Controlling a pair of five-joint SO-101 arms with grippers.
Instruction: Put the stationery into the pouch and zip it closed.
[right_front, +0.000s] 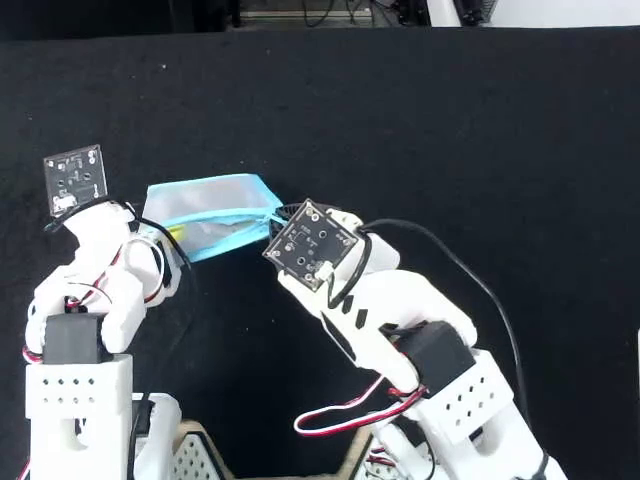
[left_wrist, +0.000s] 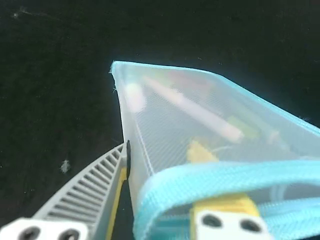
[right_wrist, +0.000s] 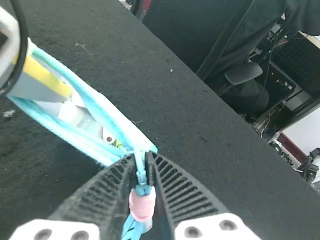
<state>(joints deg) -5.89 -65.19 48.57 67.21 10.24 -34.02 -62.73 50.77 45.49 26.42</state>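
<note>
1. The black tabletop (right_front: 450, 130) carries everything in the high view.
2. The right arm (right_front: 400, 310) rises from about 5 o'clock and leans toward the centre. The left arm (right_front: 90, 290) stands at about 8 o'clock, bent inward toward the same spot.
3. The pouch (right_front: 210, 200) lies just to the 9 o'clock side of the tabletop's centre, between the two arms. It is pale see-through mesh edged in light blue tape, with its long side running roughly from 9 to 3 o'clock. In the right wrist view its mouth gapes between the two blue tapes, so the zip is not yet drawn shut along that stretch.
4. The left end effector (right_front: 170, 238) is opening astride the pouch's side at its 9 o'clock end. Its grey ribbed finger (left_wrist: 95, 190) lies against one side of the mesh, and a yellow-faced finger shows on the other side.
5. The right end effector (right_wrist: 142, 159) is at the pouch's 3 o'clock end, with its black ribbed fingers pressed together on the zipper pull.
6. The stationery (left_wrist: 200, 107) is inside the pouch: a long pale stick and some yellowish pieces, blurred behind the mesh.
7. The zipper pull's pink bead (right_wrist: 142, 204) sits on a blue cord between the black fingers.
</note>
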